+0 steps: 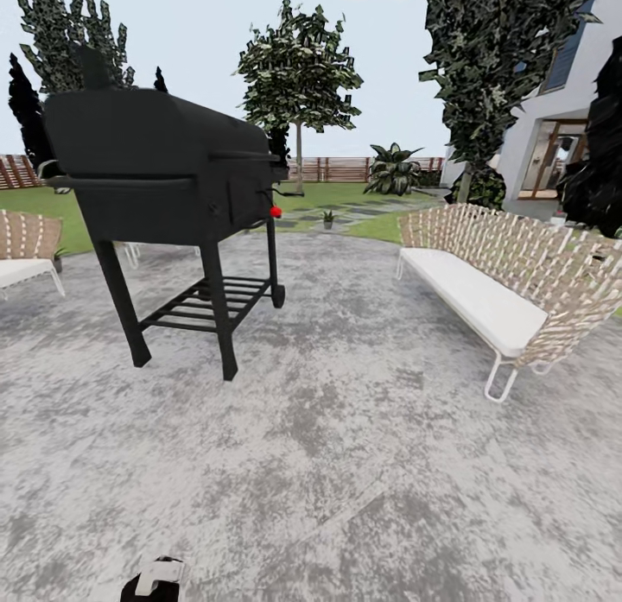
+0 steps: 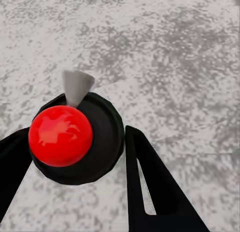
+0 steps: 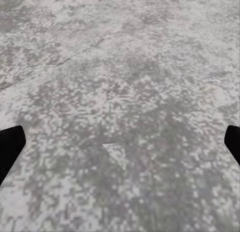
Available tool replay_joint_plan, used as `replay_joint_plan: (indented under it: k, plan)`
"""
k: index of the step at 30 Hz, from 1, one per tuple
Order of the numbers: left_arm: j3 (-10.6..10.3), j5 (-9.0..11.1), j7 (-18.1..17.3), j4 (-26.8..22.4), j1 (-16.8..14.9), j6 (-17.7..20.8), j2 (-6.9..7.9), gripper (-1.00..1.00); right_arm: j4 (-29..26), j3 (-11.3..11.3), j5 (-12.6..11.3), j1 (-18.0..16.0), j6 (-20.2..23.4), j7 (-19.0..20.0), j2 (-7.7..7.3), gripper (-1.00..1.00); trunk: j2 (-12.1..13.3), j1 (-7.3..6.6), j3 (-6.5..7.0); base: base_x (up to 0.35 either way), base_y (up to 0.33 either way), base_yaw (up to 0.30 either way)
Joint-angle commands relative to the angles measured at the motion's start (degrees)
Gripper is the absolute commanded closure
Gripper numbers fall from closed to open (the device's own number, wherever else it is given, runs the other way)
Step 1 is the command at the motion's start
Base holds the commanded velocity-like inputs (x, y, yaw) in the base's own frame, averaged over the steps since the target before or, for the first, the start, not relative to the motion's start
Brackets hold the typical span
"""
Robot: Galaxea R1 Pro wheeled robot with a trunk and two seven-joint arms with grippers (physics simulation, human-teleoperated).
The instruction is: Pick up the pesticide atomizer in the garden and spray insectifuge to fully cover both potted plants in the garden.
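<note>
Head view: grey mottled stone patio stretching ahead, with a black barrel barbecue grill at its left edge and a pale woven sofa with a white cushion at its right edge. Beyond the far edge, on the lawn, one small green potted plant, well apart. At the near edge, part of the dark left gripper with its whitish top.

Left wrist view: left gripper closed narrowly on the round black body, red knob and grey nozzle uppermost. Probably light, rigid, smooth; best gripped around the body, clear of the nozzle.

Right wrist view: right gripper spread wide, holding nothing, above bare patio.
</note>
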Motion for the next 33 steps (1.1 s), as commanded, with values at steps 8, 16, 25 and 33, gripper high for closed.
replay_joint_plan:
  k: [8, 16, 25, 33]
  plan:
    - [0.46, -0.62, -0.29, 0.04, -0.04, -0.21, -0.04, 1.0, 5.98, -0.23, 0.31, -0.04, -0.36, 0.03, 0.02, -1.0, -0.02, 0.02, -0.05, 0.34, 0.0, 0.0]
    - [0.4, -0.64, -0.29, 0.04, -0.04, -0.21, -0.06, 1.0, 7.18, -0.23, 0.31, -0.04, -0.35, 0.11, 0.08, -1.0, -0.02, 0.02, -0.05, 0.34, 0.0, 0.0]
    - [0.4, -0.66, -0.29, 0.07, -0.04, -0.23, -0.06, 1.0, 7.22, -0.23, 0.31, -0.04, -0.33, -0.05, 0.03, -1.0, -0.02, 0.02, -0.05, 0.34, 0.0, 0.0]
    - [0.4, -0.66, -0.29, 0.09, -0.02, -0.24, -0.06, 1.0, 7.22, -0.23, 0.31, -0.04, -0.33, -0.07, 0.01, -1.0, -0.02, 0.02, -0.05, 0.34, -0.028, 0.0]
